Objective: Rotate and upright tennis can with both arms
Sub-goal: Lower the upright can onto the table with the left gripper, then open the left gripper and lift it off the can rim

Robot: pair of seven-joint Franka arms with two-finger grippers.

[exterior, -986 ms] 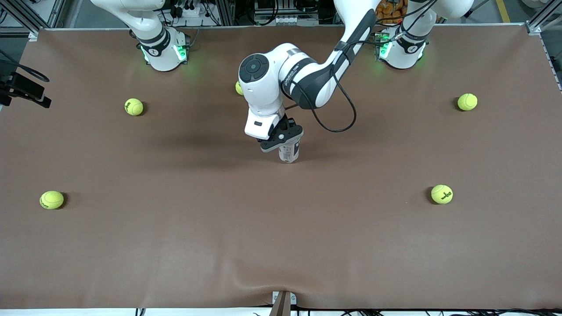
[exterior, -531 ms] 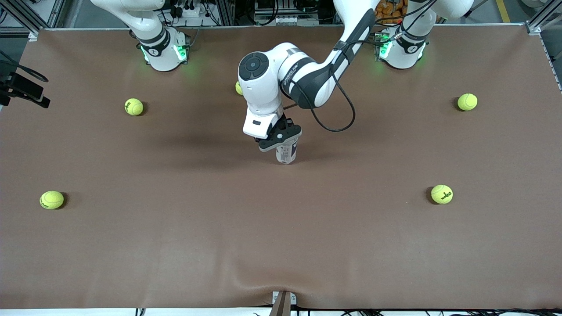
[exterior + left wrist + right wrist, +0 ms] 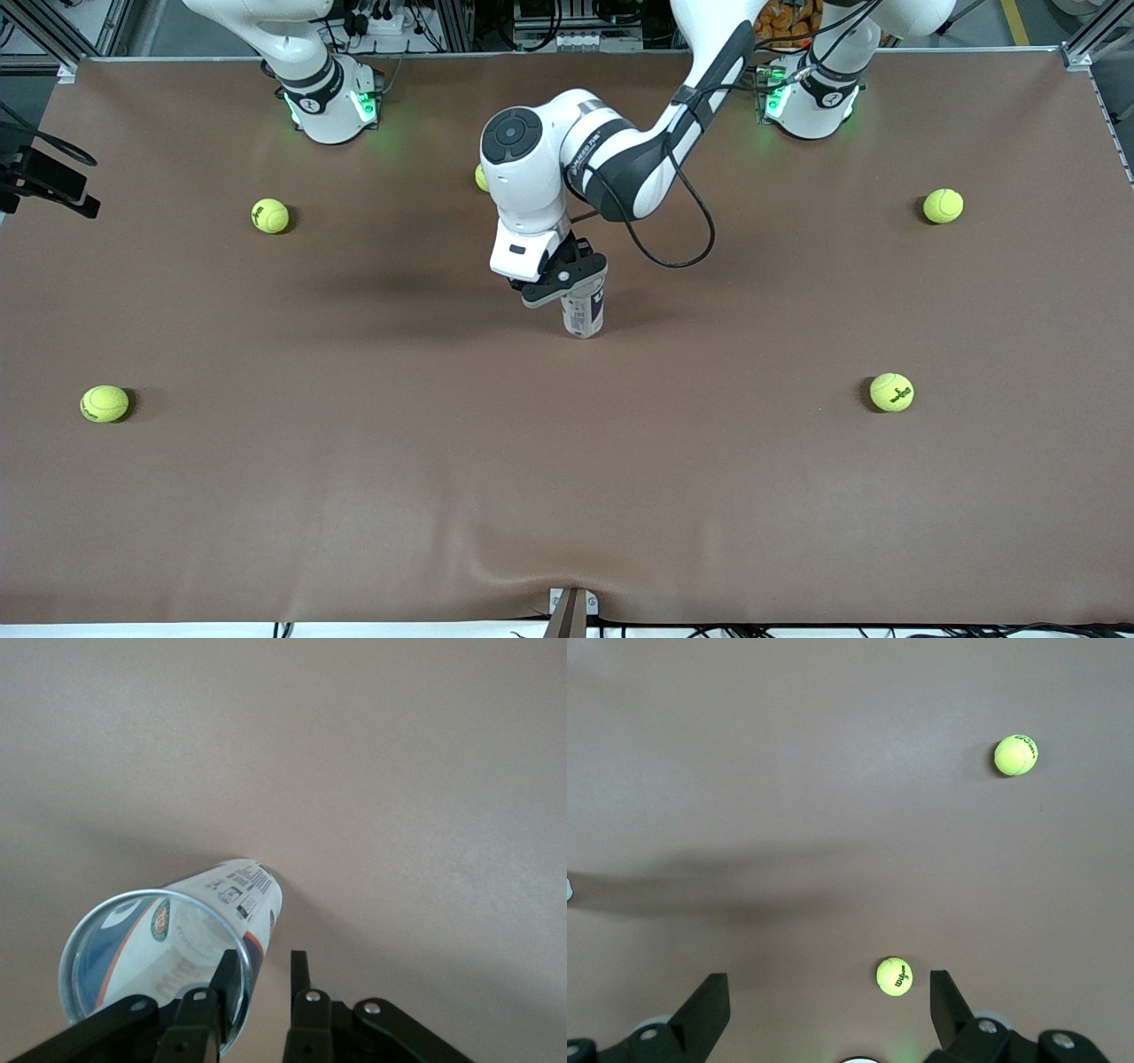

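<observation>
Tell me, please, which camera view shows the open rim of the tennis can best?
The left wrist view: the tennis can faces the camera, its silver rim and inside plainly seen, one finger of the left pincer inside the rim. The front view shows only its label below that pincer. The right wrist view shows no can.

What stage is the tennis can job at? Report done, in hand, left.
Done: the tennis can stands upright mid-table, open silver rim up. In hand: the left gripper releases the rim wall, one finger inside, one outside. Left: withdraw without tipping it. The right gripper waits open, high over the table near its base.
</observation>
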